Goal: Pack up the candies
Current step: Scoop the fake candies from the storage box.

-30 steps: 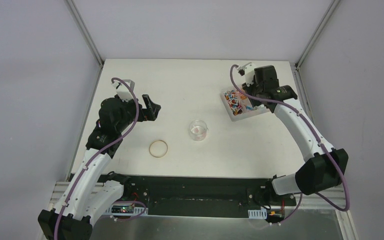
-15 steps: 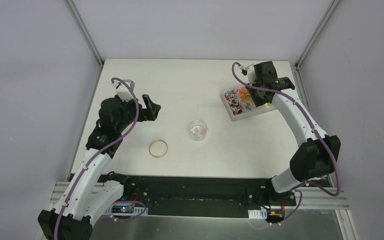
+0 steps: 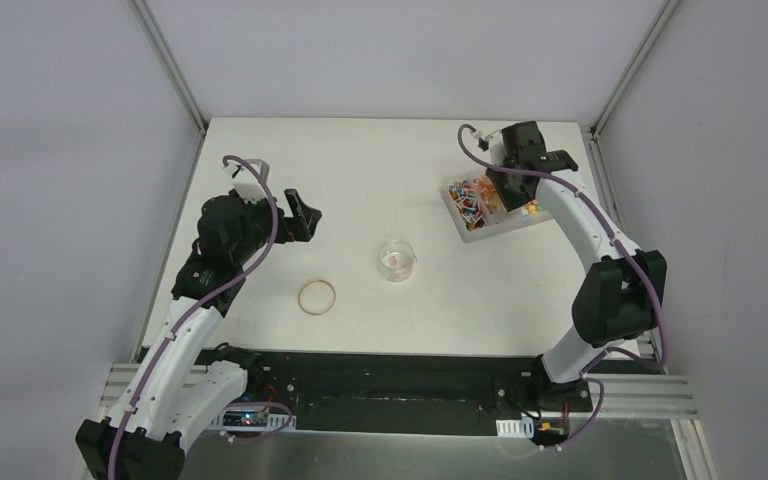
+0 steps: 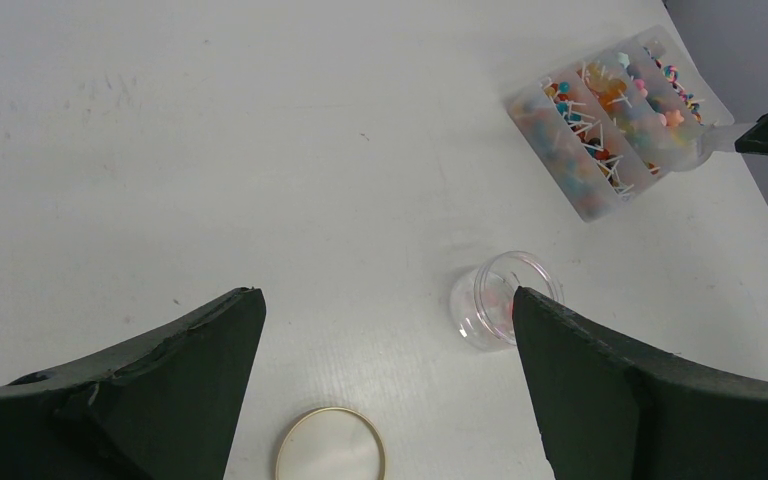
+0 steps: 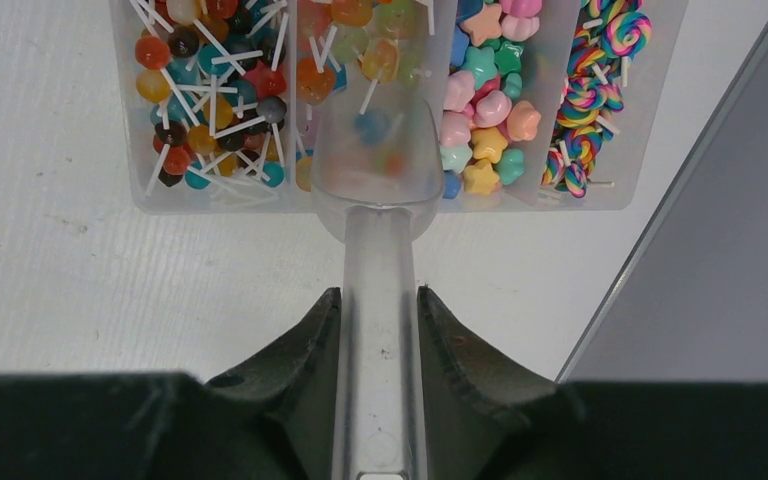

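The right end effector (image 5: 375, 300) is closed on the handle of a clear plastic scoop (image 5: 375, 170). It holds the scoop by the tail end so the bowl can reach forward into the compartmented candy box (image 5: 210, 205) at the far right of the worktop (image 3: 360, 170). The bowl sits over the near end of the compartment of orange and green lollipops. A few candies (image 5: 380, 145) show through the bowl, but it is unclear whether they lie inside it or under it.

A small clear jar (image 4: 495, 300) stands open mid-worktop, well apart from the box and probably the target for the load. A tan rubber band (image 4: 330, 445) lies near and to the left of the jar. The left end effector (image 4: 385, 300) hovers open over the left side, holding nothing, and seems to be waiting.
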Motion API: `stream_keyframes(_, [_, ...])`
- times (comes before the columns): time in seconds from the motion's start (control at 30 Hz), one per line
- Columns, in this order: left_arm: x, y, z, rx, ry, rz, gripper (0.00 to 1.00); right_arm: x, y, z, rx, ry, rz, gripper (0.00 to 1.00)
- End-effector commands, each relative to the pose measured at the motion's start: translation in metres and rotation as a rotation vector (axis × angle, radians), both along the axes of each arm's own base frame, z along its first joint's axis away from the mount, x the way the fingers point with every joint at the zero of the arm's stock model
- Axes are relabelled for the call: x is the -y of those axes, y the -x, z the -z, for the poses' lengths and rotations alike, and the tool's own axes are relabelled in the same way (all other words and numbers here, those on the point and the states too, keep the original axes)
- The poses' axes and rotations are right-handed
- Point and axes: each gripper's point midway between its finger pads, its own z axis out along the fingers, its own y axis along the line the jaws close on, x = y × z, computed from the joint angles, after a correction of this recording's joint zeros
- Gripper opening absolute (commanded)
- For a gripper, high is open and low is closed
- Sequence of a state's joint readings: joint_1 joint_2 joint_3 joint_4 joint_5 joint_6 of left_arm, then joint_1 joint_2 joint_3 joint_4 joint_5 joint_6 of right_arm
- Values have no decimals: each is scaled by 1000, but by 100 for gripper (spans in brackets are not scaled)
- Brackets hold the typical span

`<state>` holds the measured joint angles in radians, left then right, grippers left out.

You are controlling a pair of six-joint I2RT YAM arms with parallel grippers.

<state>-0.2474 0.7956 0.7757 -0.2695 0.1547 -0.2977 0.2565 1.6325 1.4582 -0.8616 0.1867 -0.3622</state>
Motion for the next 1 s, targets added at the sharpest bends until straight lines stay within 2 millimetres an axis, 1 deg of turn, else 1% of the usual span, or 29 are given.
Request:
stream_keyframes(0.0, [-4, -1, -9, 42, -10, -15, 99, -1, -12, 6, 38, -19, 2, 0])
stream_keyframes(0.13, [-4, -1, -9, 42, -8, -16, 99, -2, -18, 14, 59, -28, 8, 0])
stream_keyframes(0.37, [-4, -1, -8, 41, -9, -16, 99, 1, -19, 24, 85, -36, 32, 0])
stream_keyframes(0.63, [-4, -1, -9, 41, -8, -13, 99, 5, -13, 39, 118, -83, 59, 0])
stream_keyframes(0.87, [-4, -1, -9, 41, -7, -12, 99, 6, -8, 46, 147, -132, 70, 0])
stream_keyframes(0.97, [-4, -1, -9, 41, -7, -12, 99, 6, -10, 46, 170, -155, 67, 0])
